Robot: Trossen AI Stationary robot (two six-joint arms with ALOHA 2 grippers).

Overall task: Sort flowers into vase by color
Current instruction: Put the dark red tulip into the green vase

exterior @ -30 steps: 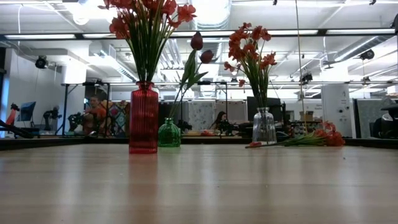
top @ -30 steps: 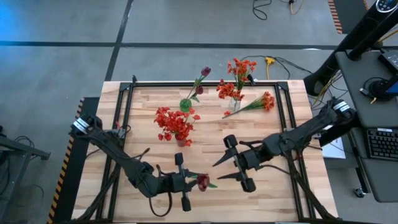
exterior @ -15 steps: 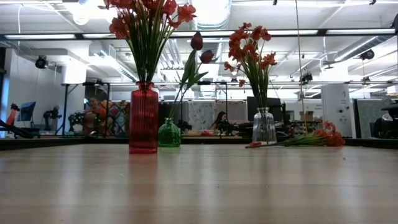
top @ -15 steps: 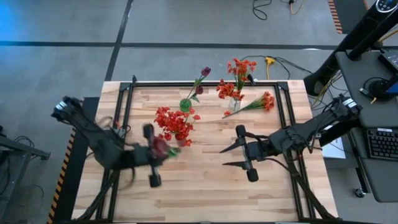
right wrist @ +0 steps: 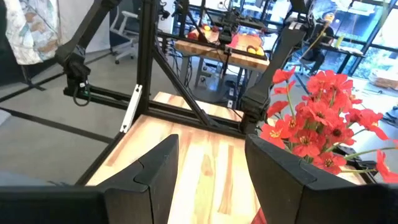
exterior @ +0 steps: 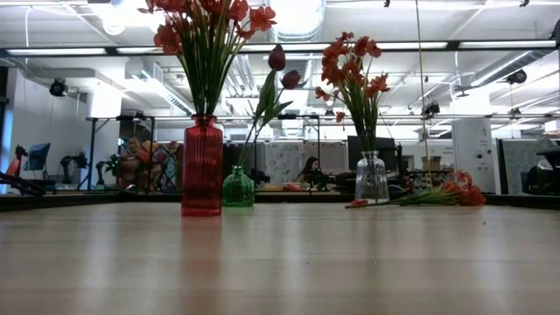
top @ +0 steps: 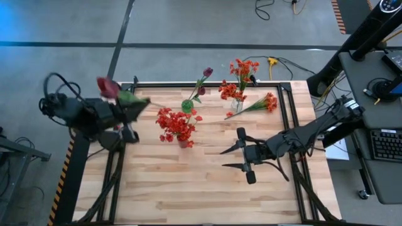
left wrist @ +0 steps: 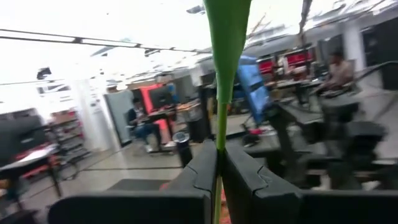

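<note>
Wooden table (top: 207, 188), red flower (top: 108, 87) (raised) in left gripper (top: 129, 108)

— What's in the vases?
— I see red blooms (top: 176, 123) mid-desk in the red vase (exterior: 202, 166), purple buds (top: 205, 78) and orange-red blooms (top: 240, 74) upright near the far edge.
— Loose ones?
— Orange-red stem (top: 259, 104) flat beside them; one red bud (top: 108, 86) held aloft past the desk's left edge.

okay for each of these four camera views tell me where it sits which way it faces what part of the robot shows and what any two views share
High view: overhead, facing straight down; both arms, left gripper, right gripper.
Low view: table height, facing level across the wooden table; no arm visible.
Left wrist view: on the left wrist, facing the room; fingers clamp a green flower stem.
Right wrist view: on the right wrist, facing across the table; open fingers.
Shared: red flowers in the ribbed red glass vase show in high, low and right wrist views.
</note>
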